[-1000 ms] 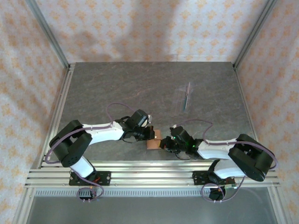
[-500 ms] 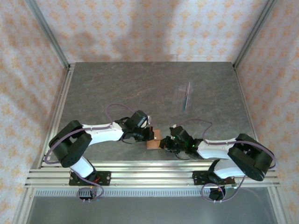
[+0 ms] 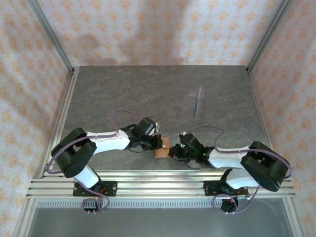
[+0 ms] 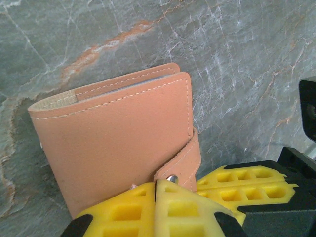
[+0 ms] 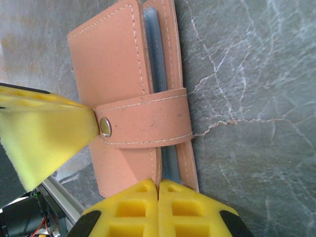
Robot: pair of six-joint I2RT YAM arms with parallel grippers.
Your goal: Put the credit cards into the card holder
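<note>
Left wrist view: the fingers of the left gripper [image 4: 155, 186] are pressed together with nothing between them, their tips touching the snap tab [image 4: 183, 159] of the folded card holder [image 4: 118, 128]. The right gripper [image 5: 158, 186] is clenched too, at the holder's edge, where a pale grey-blue card [image 5: 154, 49] shows between the flaps. The holder lies on the grey table [image 3: 123, 94] near the front edge, between both grippers.
</note>
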